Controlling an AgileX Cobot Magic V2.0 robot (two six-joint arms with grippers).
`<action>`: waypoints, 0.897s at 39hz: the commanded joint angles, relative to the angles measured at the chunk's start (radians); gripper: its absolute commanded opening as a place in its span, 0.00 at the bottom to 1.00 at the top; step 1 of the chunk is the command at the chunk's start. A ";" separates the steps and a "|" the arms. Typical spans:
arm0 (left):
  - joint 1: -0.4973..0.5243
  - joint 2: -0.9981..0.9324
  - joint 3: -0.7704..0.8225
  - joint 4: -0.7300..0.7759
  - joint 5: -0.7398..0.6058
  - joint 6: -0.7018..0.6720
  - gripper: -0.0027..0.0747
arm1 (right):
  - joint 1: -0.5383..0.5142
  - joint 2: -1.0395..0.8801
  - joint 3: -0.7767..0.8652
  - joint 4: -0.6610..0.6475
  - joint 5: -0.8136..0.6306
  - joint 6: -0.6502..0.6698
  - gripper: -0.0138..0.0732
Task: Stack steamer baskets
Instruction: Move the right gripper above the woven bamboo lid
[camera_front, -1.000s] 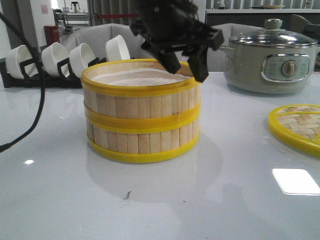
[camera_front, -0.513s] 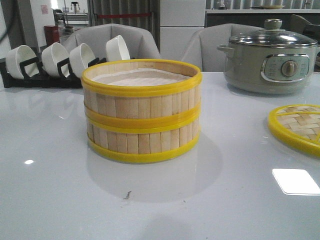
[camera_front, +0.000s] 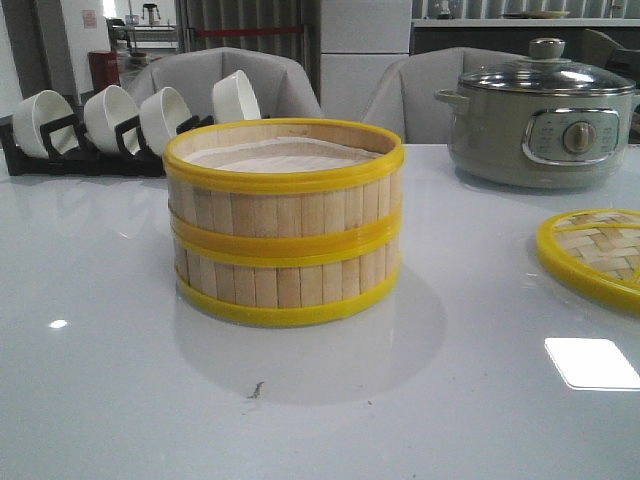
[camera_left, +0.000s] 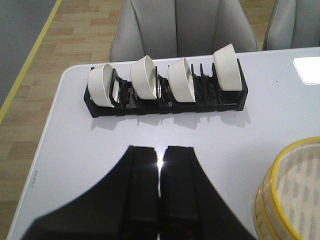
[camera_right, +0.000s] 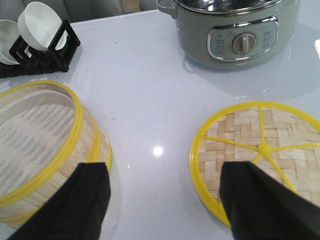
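Evidently the stack was already made: the upper steamer basket (camera_front: 284, 175) sat on the lower steamer basket (camera_front: 287, 285), rims meeting in one yellow band, centre-left on the desk (camera_front: 120, 400). From the front the slats lined up and the top rim looked level. White cloth liner (camera_front: 280, 155) showed inside the top ring.

Left gripper (camera_left: 159, 170): closed, fingers pressed together, empty, hanging above bare desk between the bowl rack (camera_left: 165, 97) and the baskets. Right gripper (camera_right: 162, 200): open wide, empty, hovering over the gap between the stack and the woven lid (camera_right: 257, 150). Neither touched anything. No arm showed in the front view.

Risks, judged from this layout:
- Seating of the top ring could not be checked on the far side; if it rode on the lower rim instead of nesting, a knock could slide it off.
- The right gripper's spread fingers flanked both the stack and the lid; a low sideways move could clip the top rim and shear the baskets apart, or skate the lid across the glossy desk.
- The left gripper, dropping or swinging right, could nudge the stack; swinging toward the far side, it could hit the bowls (camera_left: 150, 77) in the rack.
- The grey pot (camera_front: 540, 120) stood far right, well apart, low concern.
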 joint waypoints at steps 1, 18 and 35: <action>0.004 -0.134 0.159 -0.040 -0.177 -0.009 0.15 | -0.001 -0.008 -0.029 0.000 -0.073 -0.003 0.81; -0.063 -0.599 0.830 -0.076 -0.450 -0.009 0.15 | 0.028 -0.008 -0.029 0.000 -0.026 -0.003 0.81; -0.088 -0.782 1.062 -0.076 -0.457 -0.009 0.15 | 0.045 0.003 -0.029 0.000 0.112 -0.003 0.81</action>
